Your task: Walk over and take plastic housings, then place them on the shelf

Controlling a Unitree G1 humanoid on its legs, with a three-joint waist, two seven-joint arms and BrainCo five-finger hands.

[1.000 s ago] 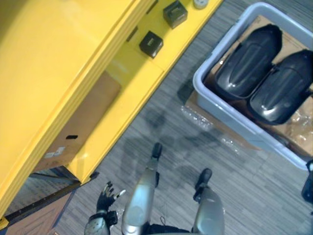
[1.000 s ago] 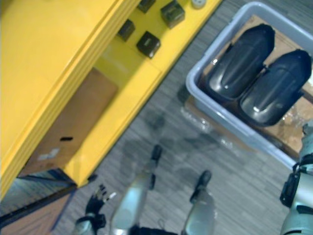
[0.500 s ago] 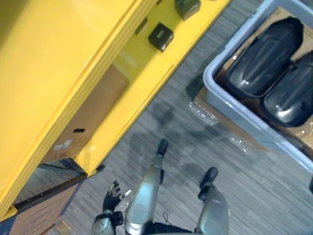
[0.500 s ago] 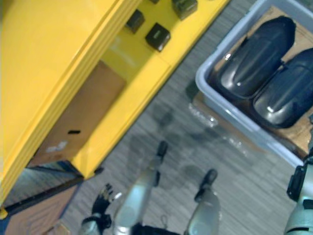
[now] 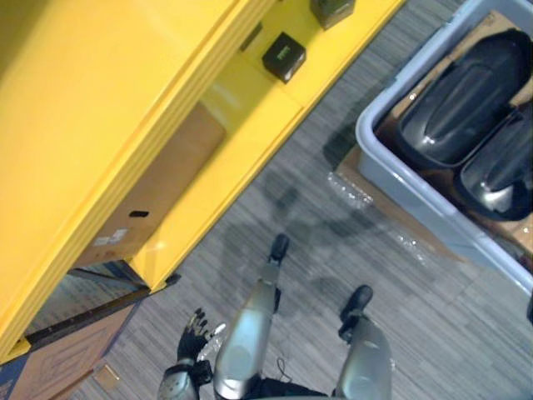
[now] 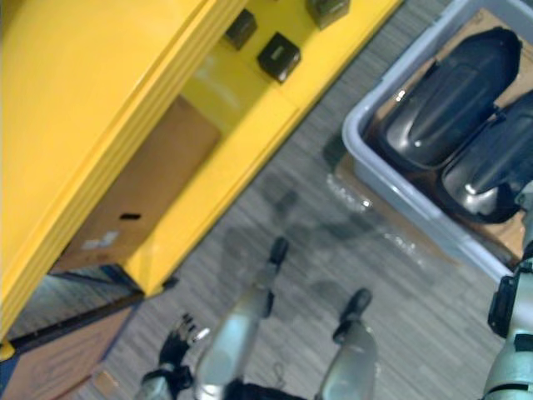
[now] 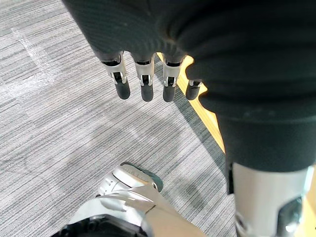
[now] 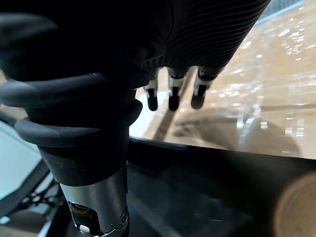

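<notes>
here the yellow shelf [image 5: 250, 142], with small black boxes [image 5: 284, 56] on it, is seen at left, and the left hand [image 5: 193, 329] is hung relaxed and empty near it. the two plastic housings [image 5: 454, 100] are laid side by side in the grey bin [image 5: 391, 167] ahead-right, long axes slanting away. the right hand [image 8: 173, 98], loose and empty, is judged nearer, already over the bin's inside.

Right: housings [image 5: 462, 100] in bin [image 5: 416, 196]; left: shelf [image 5: 250, 137], boxes [image 5: 284, 57] on it.
</notes>
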